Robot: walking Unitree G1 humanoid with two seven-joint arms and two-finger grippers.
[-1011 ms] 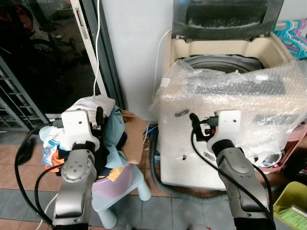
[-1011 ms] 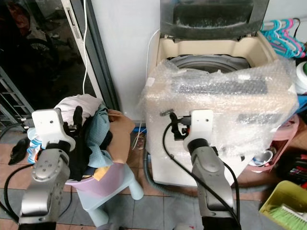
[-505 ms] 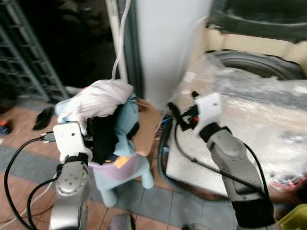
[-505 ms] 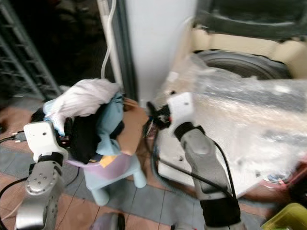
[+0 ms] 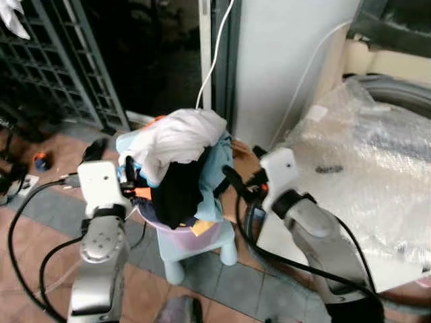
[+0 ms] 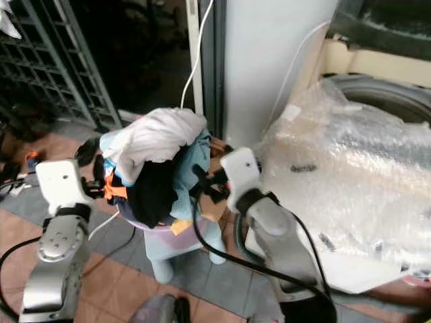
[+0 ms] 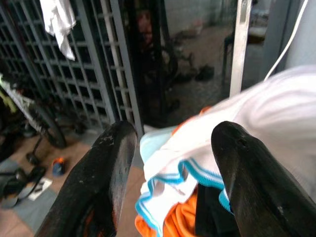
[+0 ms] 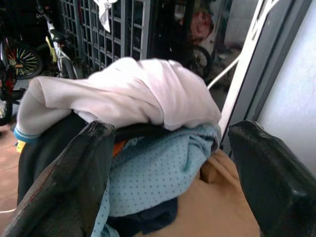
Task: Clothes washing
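Flanking the clothes pile [image 5: 176, 158], left gripper [image 7: 170, 163] and right gripper [image 8: 168, 163], jaws wide apart, holding nothing.

Child's chair [image 5: 202, 245] (pale plastic) carries piled clothes [image 5: 176, 155].

1. We see the pile of clothes [image 5: 176, 158] heaped high on a small plastic stool [image 5: 195, 243], with open air above its white top garment [image 5: 178, 134].
2. The left gripper [image 7: 170, 163] stands just beside the pile with its fingers spread; between them lies the white, blue-trimmed cloth.
3. The right gripper [image 8: 168, 163], fingers wide apart, faces the pile's other side, near the light blue cloth [image 8: 158, 173].
4. Close on the right, the washing machine [image 5: 377, 182] under bubble wrap narrows the gap.
5. Behind the pile, a door frame [image 5: 222, 60] and a metal grille [image 5: 60, 60] bound the space.
6. Black cables [image 5: 27, 235] loop beside the left arm.
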